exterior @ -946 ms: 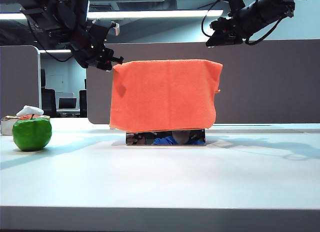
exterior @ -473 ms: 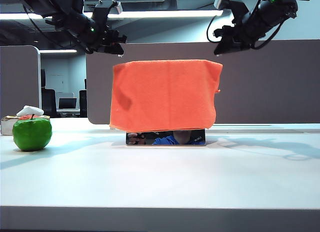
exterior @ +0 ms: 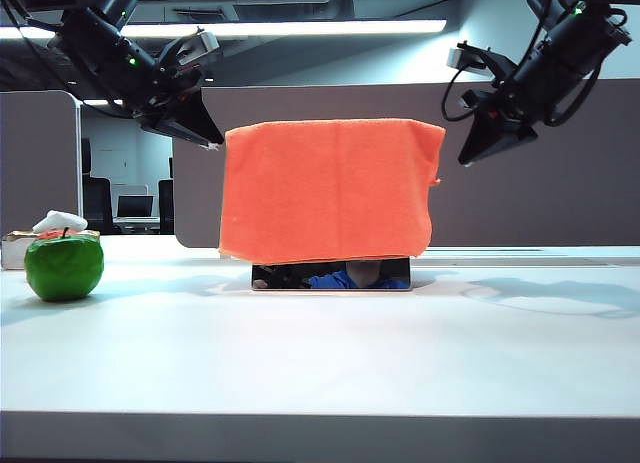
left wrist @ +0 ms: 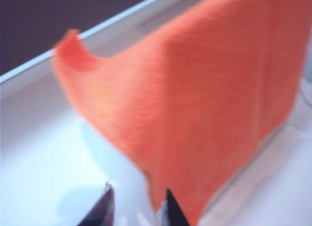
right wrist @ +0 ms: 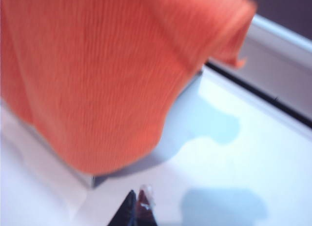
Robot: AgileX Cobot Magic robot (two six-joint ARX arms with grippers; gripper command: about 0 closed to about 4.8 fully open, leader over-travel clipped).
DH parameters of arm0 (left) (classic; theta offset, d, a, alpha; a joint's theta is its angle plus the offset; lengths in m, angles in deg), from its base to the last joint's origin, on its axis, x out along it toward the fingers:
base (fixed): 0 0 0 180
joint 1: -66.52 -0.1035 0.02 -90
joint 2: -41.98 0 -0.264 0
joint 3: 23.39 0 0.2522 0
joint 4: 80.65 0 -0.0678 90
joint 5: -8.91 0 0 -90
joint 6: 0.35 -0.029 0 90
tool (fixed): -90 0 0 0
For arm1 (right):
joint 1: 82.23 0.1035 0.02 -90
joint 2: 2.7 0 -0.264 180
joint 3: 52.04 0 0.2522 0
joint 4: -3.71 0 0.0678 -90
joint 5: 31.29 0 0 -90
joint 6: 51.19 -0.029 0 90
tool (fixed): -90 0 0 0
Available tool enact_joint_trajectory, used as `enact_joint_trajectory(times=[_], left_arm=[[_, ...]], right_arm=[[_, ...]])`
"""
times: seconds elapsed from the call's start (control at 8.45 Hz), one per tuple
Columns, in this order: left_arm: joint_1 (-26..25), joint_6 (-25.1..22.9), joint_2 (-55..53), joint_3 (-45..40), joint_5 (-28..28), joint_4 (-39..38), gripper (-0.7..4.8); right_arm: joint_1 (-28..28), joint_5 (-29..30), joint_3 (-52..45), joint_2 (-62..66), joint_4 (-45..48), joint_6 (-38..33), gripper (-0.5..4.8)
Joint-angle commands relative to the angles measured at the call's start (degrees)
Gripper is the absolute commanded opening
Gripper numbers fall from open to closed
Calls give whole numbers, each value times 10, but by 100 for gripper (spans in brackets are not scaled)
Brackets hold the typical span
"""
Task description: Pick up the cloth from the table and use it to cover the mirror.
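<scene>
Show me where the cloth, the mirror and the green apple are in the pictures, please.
cloth (exterior: 328, 188): exterior view, middle of its hanging front face.
mirror (exterior: 330, 275): exterior view, bare reflective strip below the cloth's hem.
green apple (exterior: 64, 266): exterior view, middle of its rounded front.

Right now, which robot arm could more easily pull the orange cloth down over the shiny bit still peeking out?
Probably the left. The left gripper hovers close beside the cloth's top corner, jaws apart. The right gripper is shut and farther away. The mirror's bottom strip stays uncovered.
</scene>
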Motion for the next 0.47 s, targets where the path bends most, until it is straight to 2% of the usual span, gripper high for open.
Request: enact_joint_trajectory(times=[0.12,0.24,0.35,0.47], left_arm=[[1,-10,0,1,-38,-4,138],[0,-21,0,1,-41,-4,162],[0,-47,-5,-2,-44,-4,190],[0,-49,-17,-2,-44,-5,193]], right_arm=[[-2,33,2,-3,-26,47,12],[-2,37,2,-2,-26,50,57],[-2,48,2,3,-23,79,130],[-2,63,2,14,-12,96,165]])
